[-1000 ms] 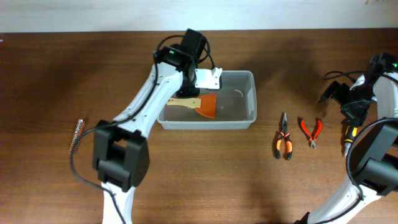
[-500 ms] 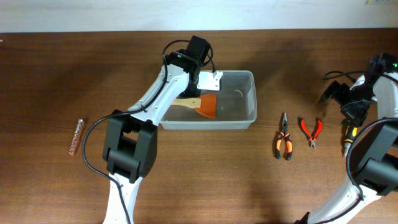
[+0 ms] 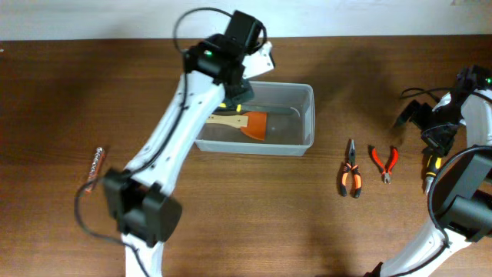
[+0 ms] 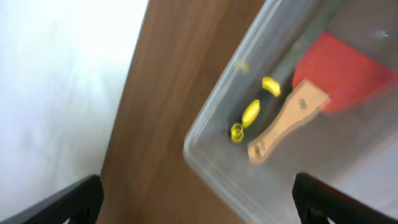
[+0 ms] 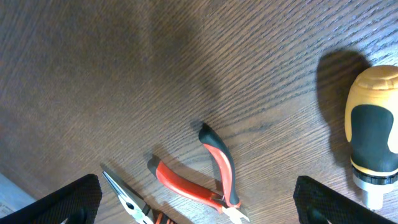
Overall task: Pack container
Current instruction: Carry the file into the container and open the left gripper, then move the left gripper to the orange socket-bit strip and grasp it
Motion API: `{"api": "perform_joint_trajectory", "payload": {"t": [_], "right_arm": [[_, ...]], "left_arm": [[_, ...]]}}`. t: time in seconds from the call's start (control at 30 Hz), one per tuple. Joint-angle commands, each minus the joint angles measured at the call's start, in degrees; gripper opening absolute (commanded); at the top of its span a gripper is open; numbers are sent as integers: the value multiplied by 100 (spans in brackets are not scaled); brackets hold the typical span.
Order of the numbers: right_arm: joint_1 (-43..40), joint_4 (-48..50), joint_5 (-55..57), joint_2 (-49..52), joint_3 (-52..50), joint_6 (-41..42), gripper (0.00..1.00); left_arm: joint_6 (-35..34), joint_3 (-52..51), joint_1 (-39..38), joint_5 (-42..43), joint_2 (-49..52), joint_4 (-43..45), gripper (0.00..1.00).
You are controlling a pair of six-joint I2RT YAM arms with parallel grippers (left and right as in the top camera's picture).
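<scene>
Fingers (image 4: 68,200) of left gripper (image 4: 198,204) gape wide, seemingly empty, above container (image 4: 210,167).

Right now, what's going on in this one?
The left gripper hangs open and empty above the far left corner of the clear container. The container holds an orange-bladed scraper with a wooden handle and a black-and-yellow tool. The right gripper, also open, hovers over the right side of the table, where the pliers, red cutters and a yellow-handled screwdriver lie unpacked.
</scene>
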Motion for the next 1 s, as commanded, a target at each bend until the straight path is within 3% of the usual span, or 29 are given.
{"api": "perform_joint_trajectory", "payload": {"t": [0.0,0.2,0.33,0.47,0.6,0.8,0.93,0.97], "right_arm": [[0,-2,-28,-195,70,31,99],[0,-2,-28,-195,70,28,99],[0,-2,-28,-195,70,28,99],[0,-2,-28,-195,70,31,99],[0,-2,-28,-195,70,28,99],[0,-2,-28,-195,70,28,99],[0,0,-28,-195,70,28,99],[0,-2,-28,-195,70,28,99]], "left_arm": [[-1259,127,352,-372,-608,-748,99],[-3056,9,1799,-76,-605,-2721,99],[-3346,-579,3045,671,-553,-2922,99],[-3139,-1556,4157,1467,-542,-2253,99],[-2192,-2575,4861,2361,-542,-1172,96],[-1801,-3751,5171,1707,-538,144,96],[-1285,-4203,5191,1725,-538,938,89],[-1158,-4295,5191,1725,-538,1119,83]]}}
